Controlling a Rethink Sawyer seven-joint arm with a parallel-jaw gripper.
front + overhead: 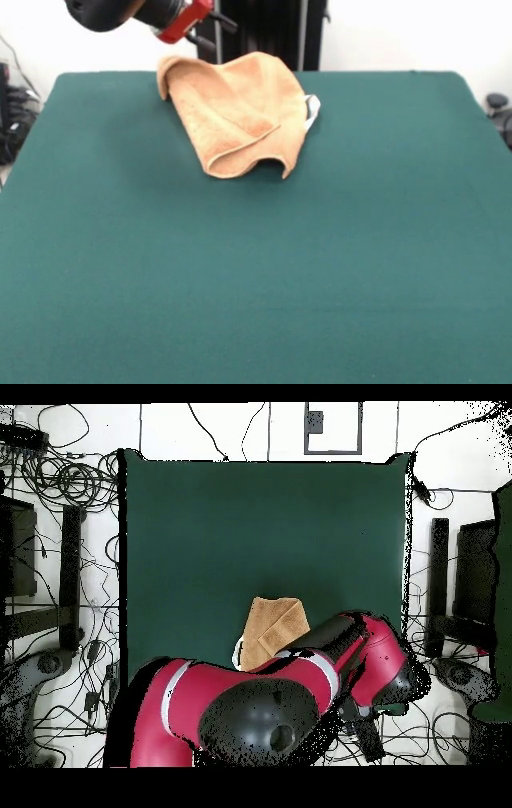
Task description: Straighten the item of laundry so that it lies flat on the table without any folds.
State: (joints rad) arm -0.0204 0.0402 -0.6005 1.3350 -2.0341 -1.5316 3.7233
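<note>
The small golden-tan terry towel point(240, 112) lies crumpled and folded on the far part of the dark green felt-like tabletop point(256, 272), close to its back edge and a little left of the middle in the front view. It is far from flat. One layer is doubled over another, and a stitched hem runs diagonally across the upper face from the lower left to about the middle. The top of the cloth rises in a rounded hump, and its upper left corner curls up into a small standing lobe. At the bottom the folded edge bulges toward the camera and ends in a drooping point on the right. A small white tag point(312, 108) pokes out at the right side of the bundle.

In the overhead view the towel point(268, 629) shows as a compact tan patch near the tabletop point(220, 534) edge closest to the robot's base, with the red and black arm point(250, 699) covering its lower part; a bit of white shows at its left side.

In the front view the arm's black and red end point(152, 14) hangs above and just right of the towel's raised corner. The gripper itself is seen at the top of that view; it is open and does not touch the cloth.
</note>
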